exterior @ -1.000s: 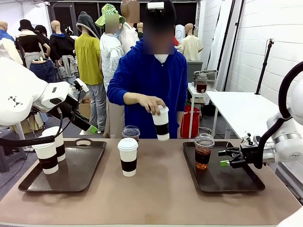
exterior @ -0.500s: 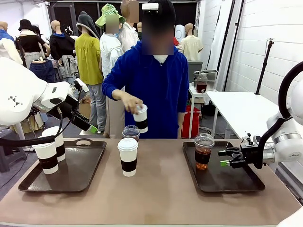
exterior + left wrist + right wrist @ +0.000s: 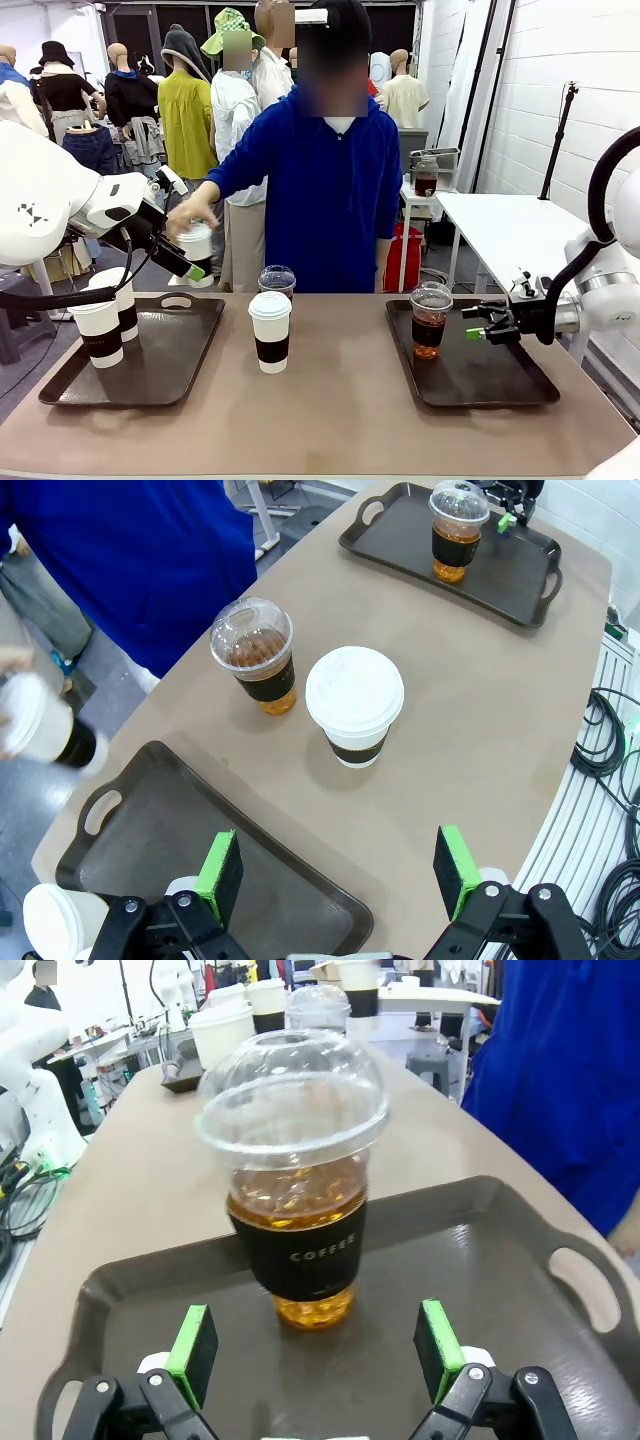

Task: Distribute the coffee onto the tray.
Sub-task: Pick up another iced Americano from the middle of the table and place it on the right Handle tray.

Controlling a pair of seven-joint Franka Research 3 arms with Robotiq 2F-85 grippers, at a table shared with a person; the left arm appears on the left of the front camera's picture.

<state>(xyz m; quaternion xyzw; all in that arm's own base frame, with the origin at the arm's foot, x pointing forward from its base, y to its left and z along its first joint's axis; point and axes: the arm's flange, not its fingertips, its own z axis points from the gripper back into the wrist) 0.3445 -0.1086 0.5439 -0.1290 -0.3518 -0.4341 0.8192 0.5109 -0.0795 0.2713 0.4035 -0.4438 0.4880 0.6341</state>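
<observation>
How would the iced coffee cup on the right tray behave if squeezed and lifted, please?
The iced coffee cup looks like thin clear plastic, so it would probably flex under a squeeze. It is partly full, so the liquid may slosh. Its dark sleeve should grip better than bare plastic; narrower at the base, it could tip if pushed high.

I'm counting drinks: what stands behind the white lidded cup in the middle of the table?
A clear dome-lidded iced coffee stands just behind the white cup. From the front, the cup covers its lower part.
</observation>
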